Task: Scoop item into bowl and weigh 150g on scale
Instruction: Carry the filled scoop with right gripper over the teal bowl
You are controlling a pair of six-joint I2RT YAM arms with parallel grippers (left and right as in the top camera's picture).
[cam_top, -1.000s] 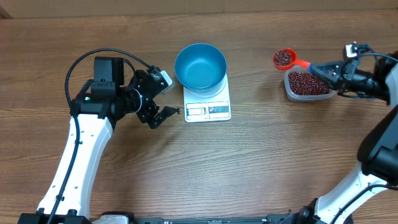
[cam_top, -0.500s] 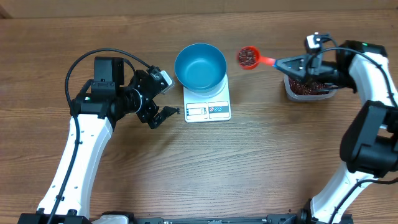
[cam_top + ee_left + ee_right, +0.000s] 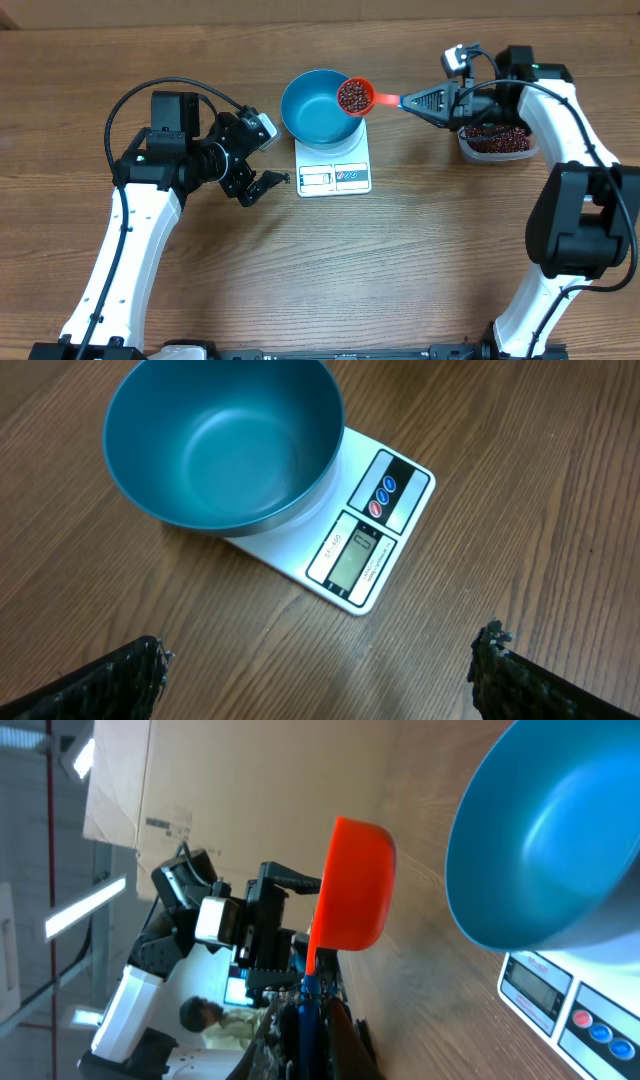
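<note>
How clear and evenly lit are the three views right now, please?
Overhead: even light, sharp; the beans in the orange scoop read distinctly. Left wrist: bowl and scale crisp, its own fingertips dark and soft. Right wrist: orange scoop close and slightly soft, bright glare behind it at left.

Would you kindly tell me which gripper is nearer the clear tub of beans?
Right. The right gripper, holding the scoop, sits beside the tub; the left gripper is far off, past the scale.

Bright, even light, soft shadows, a mild sheen inside the bowl, and the right wrist background seems blurred.
</note>
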